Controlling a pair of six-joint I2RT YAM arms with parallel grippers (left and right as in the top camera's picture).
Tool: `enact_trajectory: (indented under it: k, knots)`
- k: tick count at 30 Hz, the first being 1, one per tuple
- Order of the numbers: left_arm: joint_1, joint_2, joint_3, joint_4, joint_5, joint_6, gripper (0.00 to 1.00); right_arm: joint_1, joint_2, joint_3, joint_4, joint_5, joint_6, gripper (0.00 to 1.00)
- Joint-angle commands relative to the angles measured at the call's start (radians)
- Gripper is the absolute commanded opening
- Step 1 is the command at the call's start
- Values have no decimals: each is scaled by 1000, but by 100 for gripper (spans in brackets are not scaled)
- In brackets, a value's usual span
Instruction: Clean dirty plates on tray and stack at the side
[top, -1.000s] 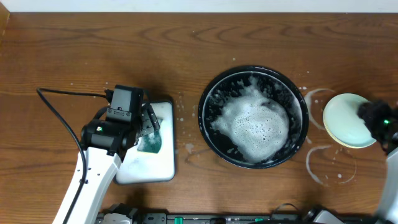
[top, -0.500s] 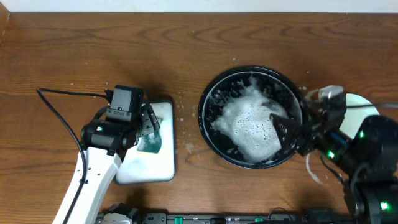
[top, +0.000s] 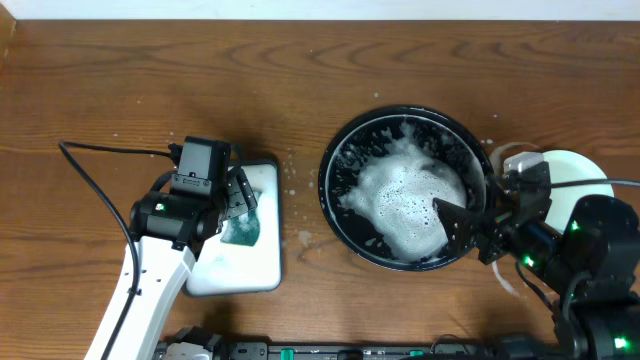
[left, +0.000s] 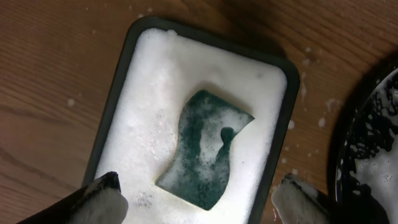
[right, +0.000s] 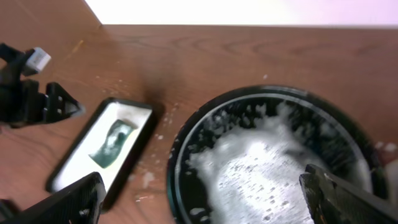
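1. Two claws are mine, and only the right one has moved. A second ago it sat over the pale plate (top: 572, 163) at the right edge of the table (top: 150, 80). Now my right claw (right: 208, 200) hangs over the right rim of the black tray (top: 324, 190).
2. Its fingers are spread wide with nothing between them, so I have come across empty-handed.
3. The plate lies on the wood just right of the black tray. My arm covers part of it, and I cannot tell whether others are stacked under it.
4. Foam (top: 408, 200) covers the middle of the black tray, so I cannot tell whether a plate lies beneath.
5. My left claw (left: 199, 200) has not stirred. It hangs with its fingers spread over the green sponge (left: 202, 149) in the black sponge dish (left: 115, 102), gripping nothing, with suds on both fingertips.
6. I judge that one plate is washed and put aside, and that I am going back for the next. A wet plate under suds will be slippery and hard to find, so I should reach down slowly near the rim.
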Motion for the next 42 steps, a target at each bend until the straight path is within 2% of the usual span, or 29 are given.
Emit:
enact_trajectory:
  k: [1, 4, 7, 17, 23, 29, 42]
  knots:
    - [5, -2, 27, -2, -12, 6, 82, 14, -54, 0, 4, 66, -140, 99]
    - [5, -2, 27, -2, -12, 6, 82, 24, -125, -50, 16, 187, -182, 99]
    - [5, -2, 27, -2, -12, 6, 82, 26, -229, -173, 69, 277, -183, 99]
    - [5, -2, 27, -3, -12, 6, 82, 26, -678, -569, 123, 349, -183, 99]
    - [5, -2, 27, -2, -13, 6, 82, 26, -677, -759, 326, 367, -183, 99]
    - [5, -2, 27, -2, -12, 6, 82, 27, -680, -925, 702, 367, -183, 99]
    - [5, -2, 27, -2, -13, 6, 82, 26, -680, -925, 679, 367, -183, 99]
